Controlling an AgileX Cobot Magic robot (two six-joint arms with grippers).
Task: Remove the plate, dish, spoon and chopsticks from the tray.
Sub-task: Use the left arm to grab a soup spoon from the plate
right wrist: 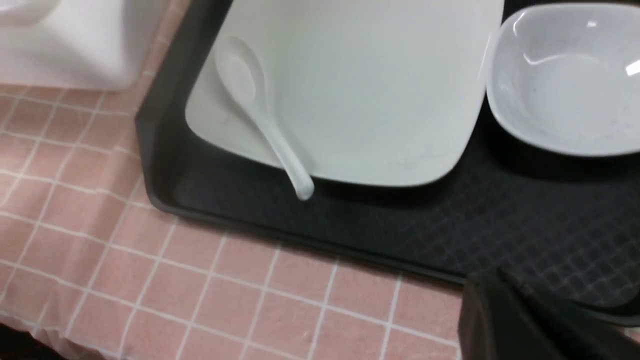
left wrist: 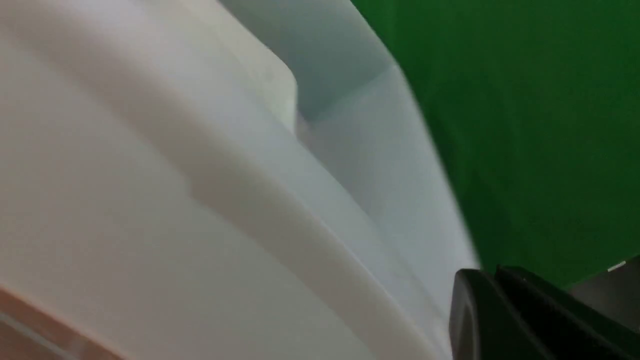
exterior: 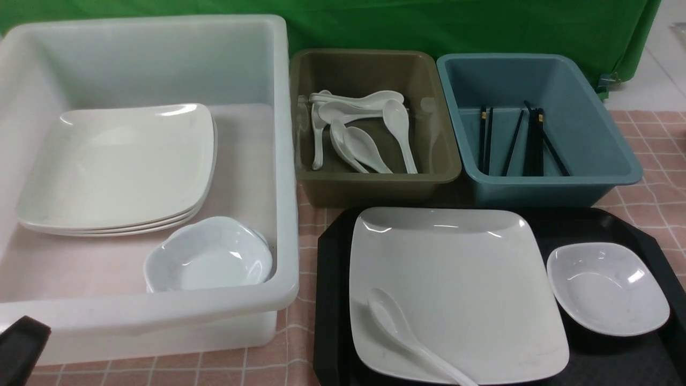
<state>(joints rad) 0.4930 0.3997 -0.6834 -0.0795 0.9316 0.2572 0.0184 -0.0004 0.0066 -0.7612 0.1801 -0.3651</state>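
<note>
Pink checked worktop point(exterior: 656, 195): tray point(exterior: 332, 300) carries plate point(exterior: 455, 279), dish point(exterior: 608, 289); spoon point(exterior: 396, 327) lies on plate. Left fingers point(left wrist: 480, 305) and right fingers point(right wrist: 495, 322) closed, empty.

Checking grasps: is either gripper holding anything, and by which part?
Nothing is held. The left gripper is shut beside the large white plastic bin; the right gripper is shut near the black textured tray.

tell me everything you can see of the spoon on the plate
The spoon is a glossy white, ceramic-looking soup spoon with a deep oval bowl and a long slender handle. It lies bowl-up and empty on the near left part of the plate. Its handle slants out over the plate's near rim, above the tray. Whether its tip touches the tray is unclear.
</note>
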